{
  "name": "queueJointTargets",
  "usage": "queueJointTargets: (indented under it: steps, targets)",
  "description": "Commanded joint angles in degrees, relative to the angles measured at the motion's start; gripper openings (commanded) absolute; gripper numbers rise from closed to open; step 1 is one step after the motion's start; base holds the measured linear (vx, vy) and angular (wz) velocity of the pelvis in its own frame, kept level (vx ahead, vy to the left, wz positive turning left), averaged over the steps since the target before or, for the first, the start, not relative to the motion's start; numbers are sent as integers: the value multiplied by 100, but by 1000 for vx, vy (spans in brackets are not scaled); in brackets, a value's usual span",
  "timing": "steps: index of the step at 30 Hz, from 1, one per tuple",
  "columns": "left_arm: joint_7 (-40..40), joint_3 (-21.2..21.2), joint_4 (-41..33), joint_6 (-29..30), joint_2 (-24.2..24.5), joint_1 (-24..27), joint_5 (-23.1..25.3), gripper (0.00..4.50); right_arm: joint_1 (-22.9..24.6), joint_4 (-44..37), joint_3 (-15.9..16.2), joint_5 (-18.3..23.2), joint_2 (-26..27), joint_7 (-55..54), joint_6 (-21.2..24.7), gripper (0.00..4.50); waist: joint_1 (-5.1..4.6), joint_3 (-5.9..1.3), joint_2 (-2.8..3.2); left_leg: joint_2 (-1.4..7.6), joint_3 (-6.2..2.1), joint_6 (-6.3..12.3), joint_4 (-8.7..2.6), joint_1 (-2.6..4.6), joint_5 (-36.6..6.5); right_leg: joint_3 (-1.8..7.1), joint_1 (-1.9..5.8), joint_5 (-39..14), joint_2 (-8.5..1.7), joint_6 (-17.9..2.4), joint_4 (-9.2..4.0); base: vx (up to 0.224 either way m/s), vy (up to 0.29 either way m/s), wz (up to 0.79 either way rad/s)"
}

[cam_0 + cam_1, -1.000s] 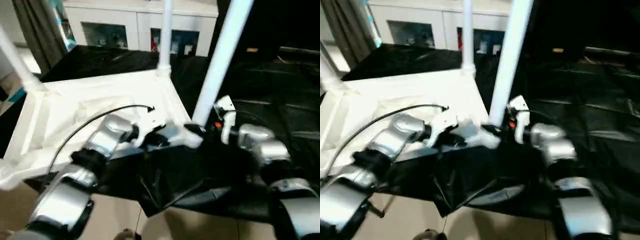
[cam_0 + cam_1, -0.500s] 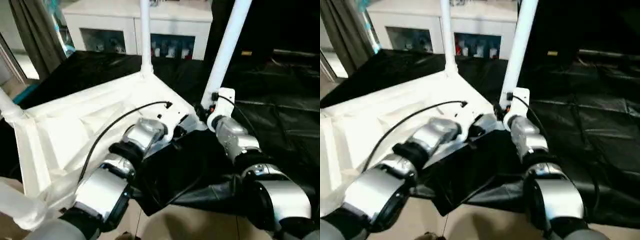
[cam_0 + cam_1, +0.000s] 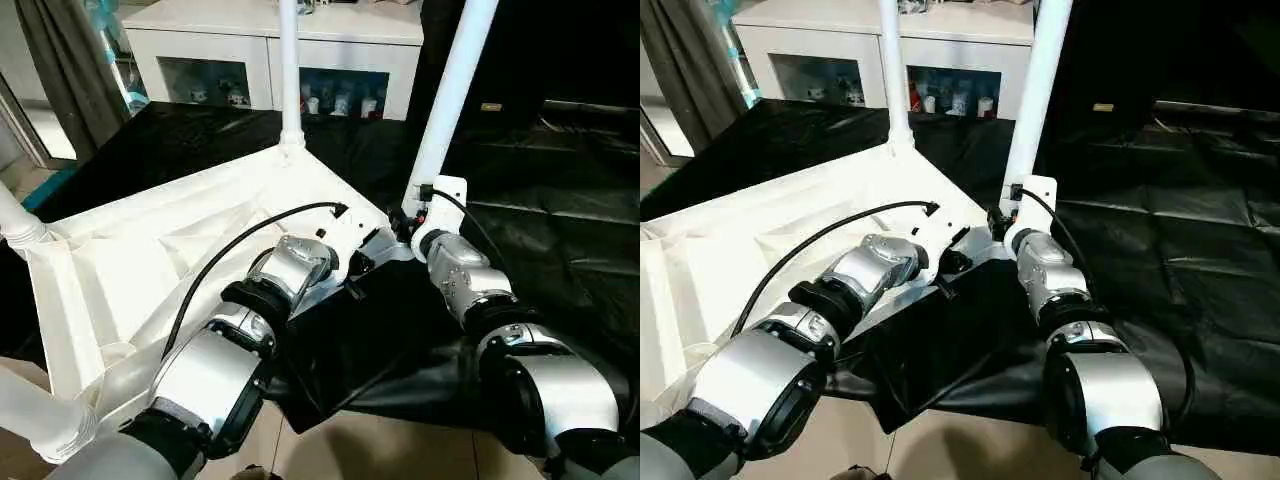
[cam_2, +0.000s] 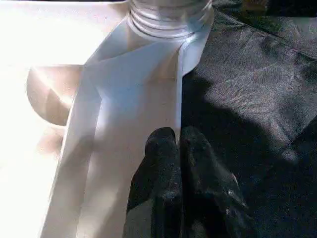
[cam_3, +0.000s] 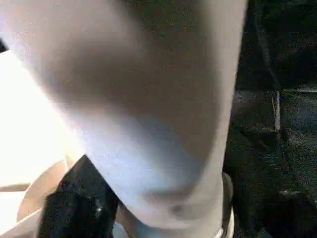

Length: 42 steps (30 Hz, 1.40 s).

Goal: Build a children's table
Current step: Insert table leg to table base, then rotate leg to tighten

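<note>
Settling from the blur of a second earlier, both arms had steadied at the near right corner socket (image 3: pixel 395 240) of the upturned children's table (image 3: pixel 150 270): left end effector (image 4: pixel 179 148) pinched shut on its rim, right end effector (image 5: pixel 81 206) clasping the leg (image 3: pixel 445 105) there, seemingly seated. Far behind, the glass-door cabinet (image 3: pixel 230 75) held small items

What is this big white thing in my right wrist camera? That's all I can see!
Observer: A long white plastic tube leg, standing upright in the near corner socket of the upside-down white plastic table.
Operator: Are other legs in?
Observer: Yes, a second white leg stands at the far corner.
Operator: What's my left arm doing?
Observer: Its jaws are pinched shut on the table's thin rim, beside that near socket.
</note>
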Motion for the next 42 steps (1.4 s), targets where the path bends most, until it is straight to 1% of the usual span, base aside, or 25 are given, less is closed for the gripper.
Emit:
queueJointTargets:
  steps: [1, 4, 5, 7, 10, 11, 12, 13, 16, 18, 19, 20, 21, 23, 25, 26, 27, 28, 31, 33, 36, 37, 38, 40, 42]
  targets:
    - [136, 108, 2, -161, 57, -153, 32, 0, 186, 322, 74, -69, 80, 138, 164, 354, -49, -376, -3, 342, -242, -121, -506, 180, -2399, 284, 98, -2117, -482, -1005, -556, 0, 0, 0]
    - [32, 106, -16, -234, 77, -139, 27, 0, 163, 273, 112, -124, 46, 246, 46, 363, -44, -390, -10, 341, -223, -42, -498, 152, -2183, 289, 110, -1855, -481, -1060, -530, 0, 0, 0]
    - [-133, 93, -66, -334, 115, -106, 19, 0, 159, 187, 156, -168, 1, 443, -66, 386, -34, -400, -40, 339, -202, 40, -486, 139, -1985, 295, 117, -1658, -484, -1123, -517, 0, 0, 0]
    - [-317, 72, -134, -402, 180, -50, 11, 0, 182, 47, 216, -181, -67, 807, -156, 402, -12, -415, -27, 339, -188, 160, -464, 114, -1730, 297, 137, -1459, -492, -1175, -488, 0, 0, 0]
    - [-516, 30, -201, -490, 246, 13, 17, 0, 224, -64, 300, -211, -132, 1104, -182, 419, -6, -426, -36, 343, -173, 287, -444, 89, -1479, 294, 153, -1174, -477, -1253, -447, 0, 0, 0]
    - [-827, -76, -345, -647, 367, 117, 61, 0, 328, -262, 472, -299, -280, 1549, -208, 430, -1, -446, -32, 347, -174, 349, -434, 74, -1294, 287, 173, -957, -475, -1312, -412, 0, 0, 0]
    - [-838, -79, -350, -650, 371, 121, 62, 0, 332, -270, 478, -302, -285, 1565, -209, 445, 22, -451, -37, 353, -167, 456, -417, 63, -1110, 276, 185, -662, -462, -1373, -386, 0, 0, 0]
    - [-943, -107, -410, -668, 422, 160, 74, 0, 386, -368, 555, -350, -357, 1759, -238, 447, 19, -471, -33, 352, -161, 557, -394, 50, -921, 270, 193, -356, -453, -1467, -334, 0, 0, 0]
    - [-1249, -203, -639, -802, 601, 282, 116, 0, 651, -776, 861, -517, -640, 2415, -362, 449, 53, -515, -25, 367, -147, 784, -333, 42, -574, 258, 190, 250, -440, -1608, -244, 0, 0, 0]
    - [-1824, -325, -940, -961, 776, 456, 87, 0, 954, -1299, 956, -443, -911, 3002, -347, 449, 74, -513, -19, 381, -148, 919, -320, 27, -490, 255, 184, 436, -447, -1659, -224, 0, 0, 0]
    - [-2165, -394, -1102, -1099, 862, 560, 59, 0, 1082, -1544, 977, -399, -1035, 3237, -332, 449, 83, -503, -19, 371, -133, 965, -310, 29, -571, 252, 171, 371, -436, -1668, -240, 0, 0, 0]
    - [-2360, -431, -1200, -1100, 919, 624, 37, 0, 1158, -1696, 989, -372, -1114, 3371, -316, 449, 96, -511, -22, 382, -137, 972, -305, 31, -595, 255, 178, 343, -446, -1664, -236, 0, 0, 0]
    - [-2394, -438, -1217, -1100, 929, 635, 33, 0, 1171, -1722, 991, -367, -1128, 3395, -314, 449, 111, -509, -4, 395, -135, 964, -310, 37, -599, 260, 166, 293, -441, -1662, -236, 0, 0, 0]
    - [-3031, -572, -1629, -1272, 1144, 889, -61, 0, 1480, -2377, 1043, -219, -1406, 3916, -253, 449, 139, -485, -15, 413, -131, 884, -333, 50, -806, 270, 160, 66, -436, -1619, -262, 0, 0, 0]
    - [-3217, -601, -1765, -1225, 1228, 971, -89, 0, 1624, -2700, 1051, -101, -1529, 4154, -117, 449, 148, -485, 1, 415, -127, 803, -345, 66, -912, 281, 143, -89, -432, -1593, -270, 0, 0, 0]
    - [-3404, -620, -1863, -1304, 1326, 1040, -130, 0, 1835, -3129, 1127, -30, -1704, 4488, 26, 449, 161, -472, -14, 421, -125, 735, -362, 78, -1013, 284, 137, -259, -430, -1549, -305, 0, 0, 0]
    - [-3445, -631, -1895, -1303, 1364, 1059, -124, 0, 1909, -3279, 1142, 11, -1757, 4604, 128, 449, 164, -464, -22, 417, -126, 695, -364, 78, -1057, 286, 133, -339, -422, -1526, -303, 0, 0, 0]
    - [-3530, -645, -1938, -1331, 1417, 1088, -125, 0, 2007, -3463, 1166, 58, -1831, 4759, 244, 449, 172, -468, -8, 417, -129, 646, -375, 83, -1091, 289, 140, -450, -428, -1487, -311, 0, 0, 0]
    - [-3771, -663, -2128, -1284, 1566, 1187, -121, 0, 2297, -3830, 1300, 27, -2075, 5156, 341, 449, 171, -460, -16, 416, -134, 563, -381, 66, -1117, 295, 141, -598, -447, -1405, -328, 0, 0, 0]
    - [-3812, -660, -2178, -1258, 1596, 1212, -127, 0, 2358, -3868, 1336, 19, -2124, 5239, 354, 449, 153, -458, -26, 390, -131, 551, -372, 45, -1091, 292, 148, -657, -443, -1398, -334, 0, 0, 0]
    - [-3882, -664, -2268, -1233, 1651, 1253, -133, 0, 2453, -3956, 1427, -41, -2165, 5315, 415, 432, 157, -468, -20, 390, -133, 531, -364, 55, -1029, 291, 134, -700, -438, -1383, -338, 0, 0, 0]
    - [-3895, -671, -2296, -1225, 1661, 1272, -134, 0, 2455, -3953, 1457, -70, -2136, 5279, 423, 421, 141, -463, -88, 387, -126, 542, -367, 44, -1008, 290, 140, -690, -431, -1379, -340, 0, 0, 0]
    - [-3900, -680, -2310, -1215, 1666, 1278, -139, 0, 2450, -3970, 1471, -60, -2116, 5260, 465, 414, 147, -468, -52, 387, -135, 552, -363, 44, -952, 285, 136, -694, -435, -1384, -323, 0, 0, 0]
    - [-3904, -696, -2354, -1182, 1673, 1290, -142, 0, 2413, -4001, 1477, -26, -2065, 5218, 556, 411, 145, -477, -44, 385, -130, 593, -347, 46, -862, 286, 130, -596, -431, -1401, -314, 0, 0, 0]
    - [-3910, -699, -2387, -1160, 1674, 1302, -141, 0, 2397, -4003, 1476, -15, -2043, 5206, 574, 379, 152, -487, -37, 387, -130, 623, -338, 46, -783, 286, 130, -463, -427, -1425, -294, 0, 0, 0]
